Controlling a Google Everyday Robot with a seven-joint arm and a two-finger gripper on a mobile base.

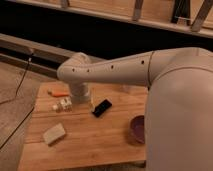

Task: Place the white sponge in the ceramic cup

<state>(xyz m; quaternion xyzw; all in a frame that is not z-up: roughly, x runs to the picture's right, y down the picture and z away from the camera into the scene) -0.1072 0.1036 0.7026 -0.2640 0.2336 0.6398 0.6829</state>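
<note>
Wooden desk (100,147) carrying white sponge (54,134) at front left, lying free; end effector (65,104) well above back left, jaws wide, holding nothing.

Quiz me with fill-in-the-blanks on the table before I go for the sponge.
The white sponge lies flat on the ____ table, nothing touching it.
The flat slab between the white sponge and the maroon bowl is ____.
The gripper is hidden under the end of the arm, which hangs over the table's far side beside a thin ____ item.
Missing words: wooden; black; orange.
</note>
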